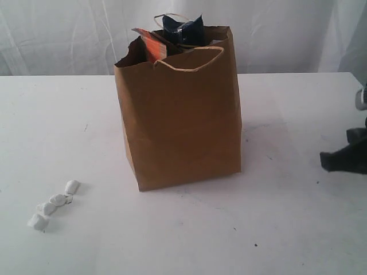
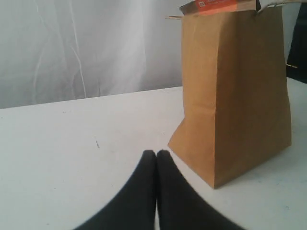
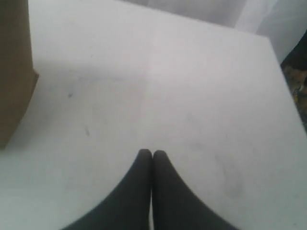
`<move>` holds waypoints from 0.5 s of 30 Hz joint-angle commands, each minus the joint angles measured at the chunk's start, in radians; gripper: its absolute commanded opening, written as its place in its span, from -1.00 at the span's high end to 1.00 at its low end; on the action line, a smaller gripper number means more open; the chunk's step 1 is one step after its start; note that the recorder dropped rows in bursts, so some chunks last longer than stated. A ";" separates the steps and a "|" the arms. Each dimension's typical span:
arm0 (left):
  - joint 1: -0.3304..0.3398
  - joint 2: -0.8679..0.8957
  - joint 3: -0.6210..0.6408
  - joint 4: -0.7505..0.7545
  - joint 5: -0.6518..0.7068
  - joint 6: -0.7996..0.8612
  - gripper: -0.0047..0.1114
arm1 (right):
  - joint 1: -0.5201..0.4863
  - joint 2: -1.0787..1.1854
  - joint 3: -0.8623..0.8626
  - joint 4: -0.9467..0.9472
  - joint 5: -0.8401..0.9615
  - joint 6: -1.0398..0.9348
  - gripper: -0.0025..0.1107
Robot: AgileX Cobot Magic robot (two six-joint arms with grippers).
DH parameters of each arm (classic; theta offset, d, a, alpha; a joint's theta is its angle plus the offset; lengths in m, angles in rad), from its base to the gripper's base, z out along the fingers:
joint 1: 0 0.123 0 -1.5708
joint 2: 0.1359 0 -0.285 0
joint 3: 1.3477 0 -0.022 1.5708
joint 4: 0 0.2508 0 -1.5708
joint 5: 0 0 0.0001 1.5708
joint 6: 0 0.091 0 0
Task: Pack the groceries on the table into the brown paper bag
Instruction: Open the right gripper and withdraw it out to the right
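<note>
1. Claws: the left claw (image 2: 156, 153) is clenched on nothing, its black tapered fingers (image 2: 139, 191) pressed tip to tip, well above the white worktop (image 2: 72, 143) near the bag (image 2: 235, 96).
2. Right claw (image 3: 152, 154) is clenched empty too, well above the worktop; the exterior view shows it dark at the right edge.
3. Bag stands upright mid-frame: creased kraft paper, ragged rim, cord handle (image 1: 189, 67), orange pouch (image 1: 152, 46) and dark blue packet (image 1: 182, 28) poking out.
4. Sweets (image 1: 54, 203), small white wrapped lumps, lie in a row at lower left, well apart from the bag.

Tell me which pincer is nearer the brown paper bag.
Right, most likely. The right pincer stands right of the brown paper bag in the exterior view, a strip of table between. The left pincer faces a bag corner from outside that view.
</note>
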 commanded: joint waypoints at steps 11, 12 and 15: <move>0.004 0.000 -0.097 0.009 0.195 0.204 0.92 | -0.010 -0.524 0.111 -0.030 -0.282 0.277 0.96; 0.004 0.000 -0.097 0.007 0.202 0.204 0.92 | -0.010 -0.582 0.111 -0.038 -0.275 0.214 0.96; 0.004 0.000 -0.097 -0.021 0.211 0.179 0.92 | -0.010 -0.719 0.111 -0.036 -0.243 0.084 0.96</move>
